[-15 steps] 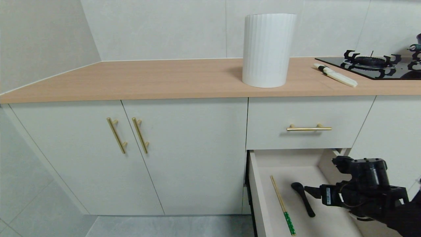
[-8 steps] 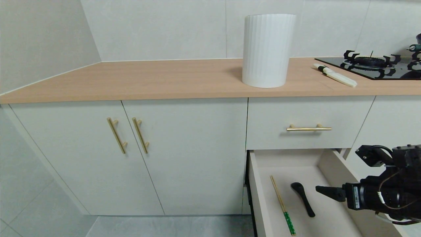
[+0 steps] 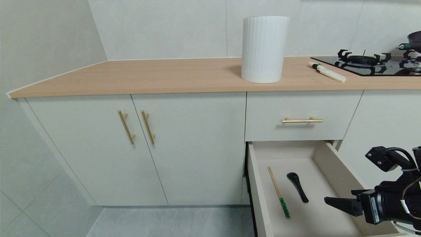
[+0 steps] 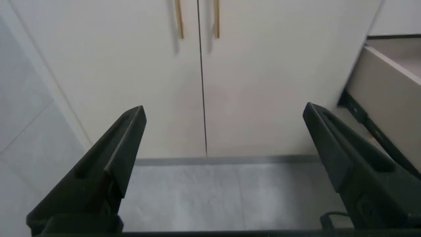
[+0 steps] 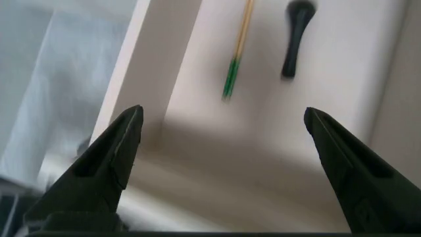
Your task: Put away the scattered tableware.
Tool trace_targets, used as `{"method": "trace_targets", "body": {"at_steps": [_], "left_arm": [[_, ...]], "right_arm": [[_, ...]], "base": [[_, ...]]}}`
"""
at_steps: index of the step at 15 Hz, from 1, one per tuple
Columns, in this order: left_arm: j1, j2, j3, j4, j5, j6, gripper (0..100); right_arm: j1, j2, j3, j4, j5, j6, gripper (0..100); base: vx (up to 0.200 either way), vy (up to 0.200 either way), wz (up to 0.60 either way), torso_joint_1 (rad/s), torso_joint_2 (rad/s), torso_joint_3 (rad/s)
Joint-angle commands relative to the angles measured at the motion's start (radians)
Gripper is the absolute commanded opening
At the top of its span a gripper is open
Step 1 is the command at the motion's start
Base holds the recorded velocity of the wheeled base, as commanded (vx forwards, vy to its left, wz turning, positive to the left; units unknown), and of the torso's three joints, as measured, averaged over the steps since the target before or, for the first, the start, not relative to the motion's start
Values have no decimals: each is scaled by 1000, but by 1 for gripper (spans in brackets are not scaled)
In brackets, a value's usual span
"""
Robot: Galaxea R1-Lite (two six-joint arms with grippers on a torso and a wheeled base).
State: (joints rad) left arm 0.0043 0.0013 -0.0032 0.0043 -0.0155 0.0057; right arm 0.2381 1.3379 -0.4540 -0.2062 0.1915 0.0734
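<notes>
The lower drawer (image 3: 332,171) stands pulled out. On its floor lie a pair of wooden chopsticks with green ends (image 3: 278,192) and a black spoon (image 3: 297,186) side by side. My right gripper (image 3: 338,202) hangs open over the drawer's front right part, a short way from the spoon, holding nothing. From the right wrist, the open gripper (image 5: 222,115) frames the chopsticks (image 5: 240,39) and the spoon (image 5: 294,39) farther off. My left gripper (image 4: 223,110) is open and empty, low before the cabinet doors (image 4: 197,20). A white knife (image 3: 326,71) lies on the countertop near the stove.
A tall white ribbed container (image 3: 264,49) stands on the wooden counter (image 3: 164,75). The black gas stove (image 3: 365,61) is at the far right. Above the open drawer is a shut drawer with a gold handle (image 3: 302,121). Two shut cabinet doors (image 3: 138,126) are to the left.
My right gripper has drawn back from beside the spoon toward the drawer's front right. The head view has shifted too. Chopsticks and spoon lie as before.
</notes>
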Motion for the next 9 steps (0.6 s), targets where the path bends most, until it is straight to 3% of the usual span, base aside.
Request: {"method": "trace_targets", "body": {"at_steps": [1,4,7,9], "left_arm": [[0,0,0,0,0,0,100],[0,0,0,0,0,0,100],[0,0,0,0,0,2,100],[0,0,0,0,0,0,100]], "right_arm": [[3,-31,-3,8,0,-1,100],[4,-32,2,19,0,-34,100],[35,-43,2,47,0,-35,100],[76,-65,-15,136,0,-37,100]], "base": [[-200,0,0,-7,-2,2],[-200,0,0,2,1,1],[0,0,0,0,0,0],[0,0,0,0,0,0]]}}
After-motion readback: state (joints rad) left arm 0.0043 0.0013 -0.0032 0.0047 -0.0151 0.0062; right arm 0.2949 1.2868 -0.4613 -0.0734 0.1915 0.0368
